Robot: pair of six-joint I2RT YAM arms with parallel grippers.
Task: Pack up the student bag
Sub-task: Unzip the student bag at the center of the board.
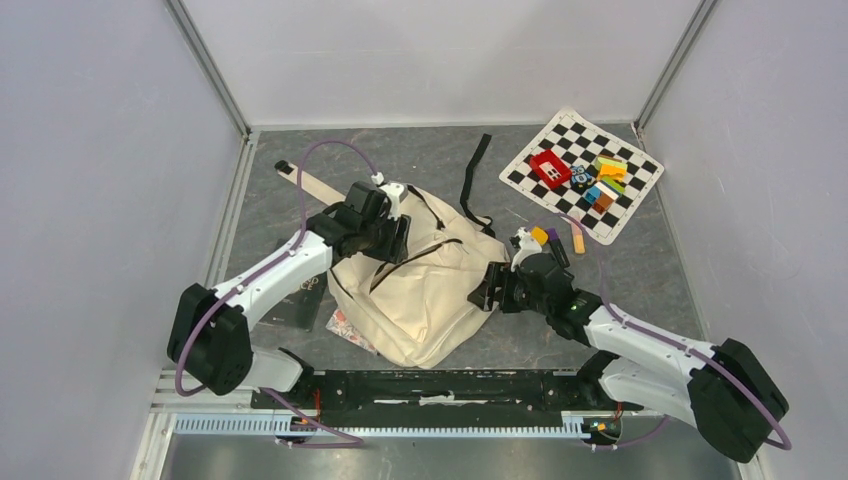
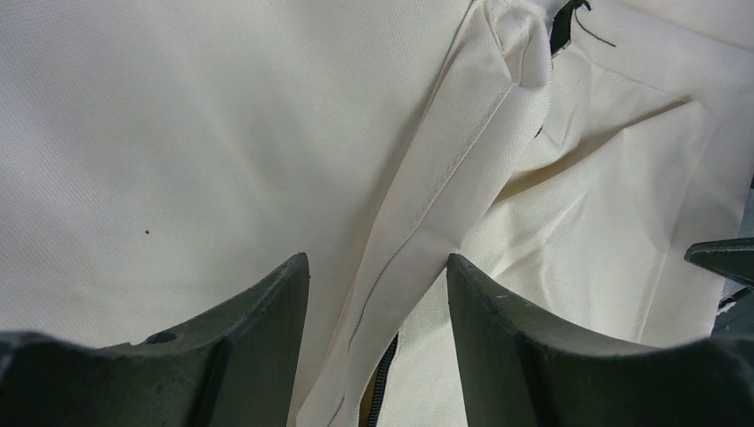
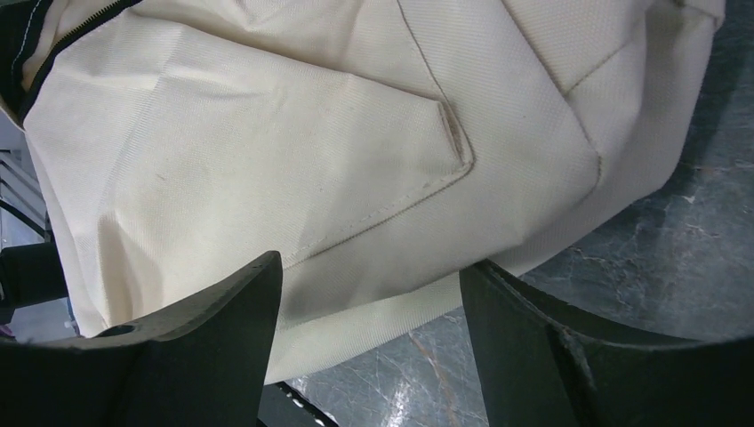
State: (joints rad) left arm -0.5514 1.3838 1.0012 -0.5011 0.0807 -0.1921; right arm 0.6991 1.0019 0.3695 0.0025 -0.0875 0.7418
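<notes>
From above, the student bag [image 1: 425, 290] lies flat in the middle of the grey table [image 1: 640, 285], between the two arms. It is cream canvas, rumpled, with thin black zip lines crossing its upper half. A black strap [image 1: 474, 180] trails away toward the back, and a cream strap [image 1: 318, 190] runs off to the rear left. What is inside the bag cannot be seen. A patterned corner [image 1: 350, 328] pokes out from under its near left edge, and a dark book [image 1: 300, 300] lies just beside it under the left arm. The left gripper [image 1: 397, 238] sits on the bag's upper left part; the right gripper [image 1: 490, 290] is at its right edge. At the back right, a checkered board [image 1: 565, 130] carries a red box [image 1: 550, 168] and a cluster of coloured blocks [image 1: 603, 180].

In the left wrist view, the fingers stand moderately apart (not pinched together), with a stitched fold of canvas running up between them. A black zip [image 2: 384, 374] shows just below that fold.

In the right wrist view, the fingers stand wide apart, holding nothing. The bag's rounded edge fills the view ahead of them, with a stitched pocket corner [image 3: 453, 147] and bare table to the right.
</notes>
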